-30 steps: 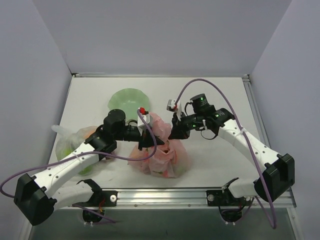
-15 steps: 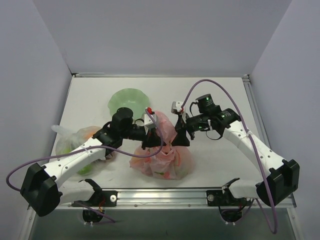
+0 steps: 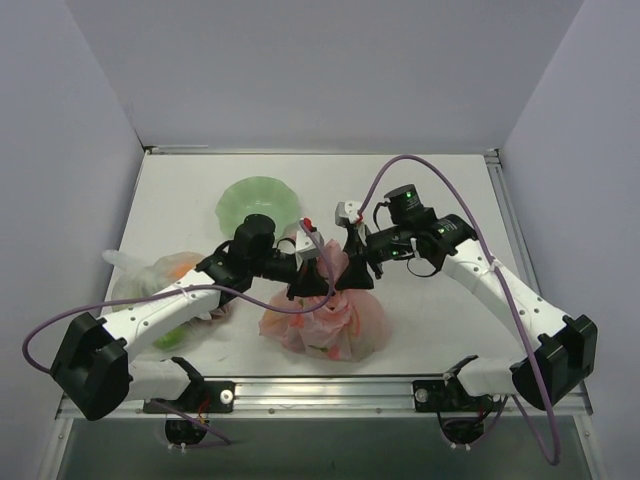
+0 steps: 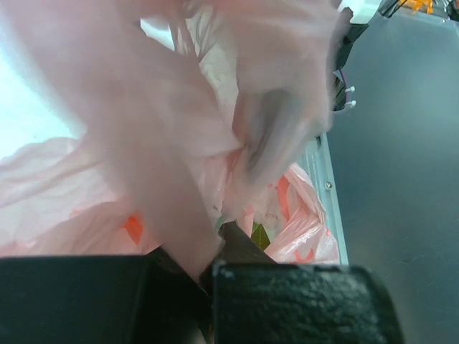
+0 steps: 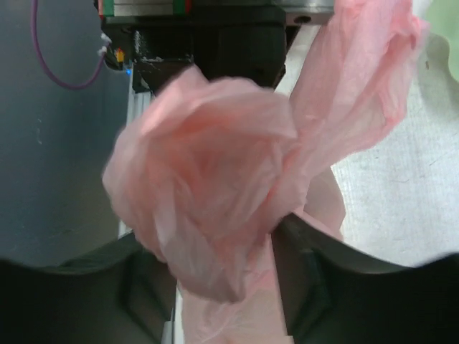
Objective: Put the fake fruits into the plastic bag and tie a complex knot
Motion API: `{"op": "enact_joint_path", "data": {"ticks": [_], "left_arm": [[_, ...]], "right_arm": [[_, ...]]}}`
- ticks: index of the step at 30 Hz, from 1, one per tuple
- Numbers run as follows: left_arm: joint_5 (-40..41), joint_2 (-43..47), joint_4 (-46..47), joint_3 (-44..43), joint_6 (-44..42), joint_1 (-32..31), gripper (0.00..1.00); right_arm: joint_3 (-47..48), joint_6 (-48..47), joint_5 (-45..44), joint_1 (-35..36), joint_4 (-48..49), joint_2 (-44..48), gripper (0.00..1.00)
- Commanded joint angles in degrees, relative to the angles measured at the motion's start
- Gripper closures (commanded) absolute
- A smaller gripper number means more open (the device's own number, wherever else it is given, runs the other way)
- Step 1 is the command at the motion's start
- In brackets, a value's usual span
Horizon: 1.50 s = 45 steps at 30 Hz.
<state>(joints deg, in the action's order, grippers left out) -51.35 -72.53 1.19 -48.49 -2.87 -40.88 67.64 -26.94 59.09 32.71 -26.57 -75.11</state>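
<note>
Pink film of the plastic bag [image 3: 325, 325] sits near the front-centre of the table [image 3: 430, 200], its body slumped on the surface and its top drawn up into a bunch between the 2 arms. The fake fruits [image 4: 259, 235] are inside; green and orange patches show thru the film in the left wrist view. So the step in hand, as I judge it, is the knot, not the loading.

The left gripper [image 4: 213, 271] is clamped on a twisted strand of the bag, film pinched tight btw its fingers. The right gripper [image 5: 224, 283] has its jaws apart w/ a wad of film in the gap; it doesn't look clamped, tho I can't tell if the pads touch it.

To do this step well:
1. Left arm should hold its pinch as the anchor and stay taut, w/o lifting the bag body off the table.
2. Right should close low on the wad, near the twist, not on loose outer film that can slip or tear.
3. Pull the 2 strands apart level and slowly, so the knot cinches down toward the bag neck and the fruits stay in.
4. Watch the cables and wrists: both grippers are nearly touching.

A green bowl [image 3: 257, 200] behind and a clear bag [image 3: 150, 285] at left are well apart from the work.
</note>
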Motion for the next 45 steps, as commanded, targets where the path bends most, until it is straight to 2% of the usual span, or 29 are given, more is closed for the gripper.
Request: {"op": "enact_joint_path", "data": {"ticks": [1, 2, 4, 6, 7, 8, 9, 10, 11, 13, 18, 20, 24, 27, 29, 30, 31, 32, 34, 39, 42, 45], "left_arm": [[-2.2, -0.8, -1.0, -3.5, -4.2, -0.3, 1.00], [-2.2, -0.7, -1.1, -3.9, -4.5, -0.3, 1.00], [-1.9, -0.5, -2.9, -4.5, -4.8, -0.3, 1.00], [-2.0, 0.2, -5.0, -5.7, -4.9, -0.3, 0.94], [-2.3, 0.9, -6.2, -6.0, -5.1, 0.5, 0.89], [-2.4, 1.9, -6.6, -5.8, -4.4, 1.3, 0.77], [-2.7, 4.9, -6.1, -4.5, -3.1, 2.3, 0.70], [-3.0, 6.9, -4.0, -3.6, 0.4, 3.8, 0.64], [-3.5, 8.6, -3.0, -2.6, 2.1, 6.6, 0.54], [-3.5, 14.1, -2.8, -1.2, 5.9, 9.4, 0.48], [-1.2, 21.3, -8.7, -2.7, 6.0, 14.2, 0.40], [0.6, 20.9, -10.7, -4.2, 5.3, 14.7, 0.39], [0.0, 15.0, -8.8, -7.8, 6.0, 17.8, 0.37], [-5.2, 9.1, -6.1, -12.5, 11.0, 19.7, 0.35], [-7.0, 7.1, -2.2, -13.8, 17.7, 20.5, 0.30], [-8.7, 6.1, 0.1, -13.6, 20.4, 20.6, 0.30], [-9.4, 5.7, 4.1, -13.1, 26.8, 20.5, 0.30], [-9.8, 5.4, 5.6, -12.3, 30.0, 20.5, 0.26], [-11.2, 4.6, 7.0, -10.6, 36.6, 20.5, 0.25], [-12.6, 4.9, 12.0, -6.1, 46.5, 20.1, 0.21], [-11.1, 4.3, 12.1, -4.8, 47.5, 18.2, 0.19], [-8.5, 3.8, 9.2, -4.9, 43.8, 16.9, 0.17]], "right_arm": [[2.1, 1.4, 1.8, 0.5, 1.6, -0.7, 0.59], [2.1, 1.2, 1.4, 0.6, 2.0, -0.8, 0.65], [2.1, 1.1, 0.0, 0.6, 2.2, -0.9, 0.82], [1.9, 1.3, -0.6, 0.4, 2.2, -1.0, 1.00], [1.7, 1.3, -0.6, 0.2, 2.2, -0.9, 1.00], [1.4, 1.3, -0.4, -0.4, 2.2, -0.3, 1.00], [1.0, 1.4, -0.4, -0.8, 2.2, 0.0, 1.00], [0.7, 1.4, -0.6, -1.2, 2.2, 0.4, 1.00], [0.5, 1.5, -0.5, -1.9, 2.2, 1.0, 1.00], [-0.3, 1.3, -0.3, -2.3, 2.2, 2.2, 1.00], [-0.8, 0.0, 0.1, -2.5, 2.1, 3.7, 1.00], [-0.9, -2.2, 0.3, -2.0, 1.8, 4.7, 1.00], [-2.5, -10.4, -2.7, 0.2, -0.2, 7.3, 1.00], [-4.0, -14.6, -6.9, 2.4, -0.6, 9.5, 1.00], [-4.9, -17.3, -9.0, 3.8, -0.5, 10.8, 1.00], [-5.0, -18.0, -11.7, 4.5, -0.5, 10.9, 1.00], [-5.1, -18.1, -13.4, 5.2, -0.1, 11.1, 1.00], [-5.1, -18.5, -14.4, 6.0, 0.1, 11.2, 1.00], [-5.8, -18.7, -17.8, 6.8, 1.3, 11.6, 1.00], [-6.7, -19.5, -22.1, 9.3, 2.4, 11.8, 1.00], [-7.2, -19.8, -22.6, 10.3, 2.6, 12.1, 1.00], [-7.1, -20.1, -22.2, 10.5, 2.9, 12.2, 1.00]]}}
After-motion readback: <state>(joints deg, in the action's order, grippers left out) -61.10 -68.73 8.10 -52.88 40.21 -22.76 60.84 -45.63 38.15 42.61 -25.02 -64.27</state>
